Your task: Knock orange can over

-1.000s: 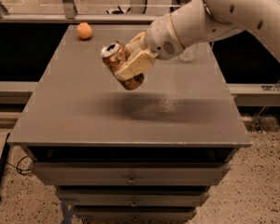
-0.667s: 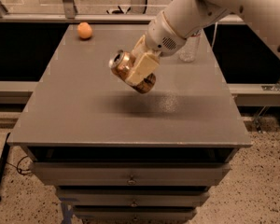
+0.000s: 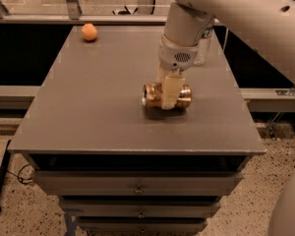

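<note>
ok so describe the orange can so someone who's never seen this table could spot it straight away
On the grey table, look just right of centre, below the pale robot arm. The orange can lies on its side there, the claw clamped across its middle. It is shiny copper metal, unlike the round fruit at the far left and the clear bottle far right.

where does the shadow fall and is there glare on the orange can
Camera view: light seems overhead, so the orange can, lying on its side mid-table, throws a short dark shadow onto the table just in front of it; small bright glints show on its shiny side; the gripper, closed around the can, looks evenly lit.
</note>
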Controlling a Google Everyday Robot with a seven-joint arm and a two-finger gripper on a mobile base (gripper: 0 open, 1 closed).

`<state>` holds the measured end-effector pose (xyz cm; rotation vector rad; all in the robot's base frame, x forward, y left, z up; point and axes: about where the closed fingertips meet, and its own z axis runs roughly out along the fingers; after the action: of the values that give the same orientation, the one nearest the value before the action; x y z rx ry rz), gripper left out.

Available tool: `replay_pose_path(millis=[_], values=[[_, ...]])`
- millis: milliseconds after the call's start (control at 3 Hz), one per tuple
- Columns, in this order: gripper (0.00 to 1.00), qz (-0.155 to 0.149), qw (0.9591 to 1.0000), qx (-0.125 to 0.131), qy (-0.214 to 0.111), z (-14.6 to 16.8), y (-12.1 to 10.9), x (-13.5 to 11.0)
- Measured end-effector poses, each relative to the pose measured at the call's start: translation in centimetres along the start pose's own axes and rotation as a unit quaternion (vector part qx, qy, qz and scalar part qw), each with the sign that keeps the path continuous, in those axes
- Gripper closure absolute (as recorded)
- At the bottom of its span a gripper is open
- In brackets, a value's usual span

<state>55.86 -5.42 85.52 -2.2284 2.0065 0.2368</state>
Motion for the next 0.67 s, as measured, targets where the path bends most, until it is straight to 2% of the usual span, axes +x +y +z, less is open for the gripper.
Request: replay_pose_path(millis=[333, 667], values=[[0.84, 0.000, 0.9985, 0.004, 0.055, 0.31, 0.29, 1.76], [0.59, 0.006, 0.9966, 0.019, 0.080, -0.24, 0.52, 2.52]])
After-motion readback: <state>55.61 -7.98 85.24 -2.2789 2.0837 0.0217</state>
